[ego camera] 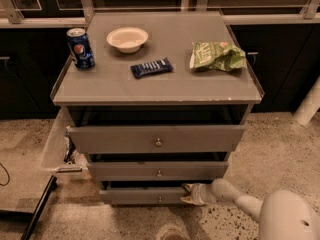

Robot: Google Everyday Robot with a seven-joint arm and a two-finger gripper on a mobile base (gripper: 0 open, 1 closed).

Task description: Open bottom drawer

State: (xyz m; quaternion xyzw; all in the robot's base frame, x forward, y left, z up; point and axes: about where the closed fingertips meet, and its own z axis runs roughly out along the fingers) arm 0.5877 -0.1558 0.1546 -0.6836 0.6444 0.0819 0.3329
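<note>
The bottom drawer is the narrow, shallow grey front lowest in the cabinet, with a tiny round knob. It stands slightly pulled out, with a dark gap above it. My gripper is at the drawer's right end, at the top edge of the front, on a white arm that comes in from the lower right. The mid-sized drawer and the tallest top drawer above it also stand pulled out.
On the cabinet top are a blue soda can, a white bowl, a dark snack bar and a green chip bag. A white pipe stands at the right. A dark bar lies on the floor at left.
</note>
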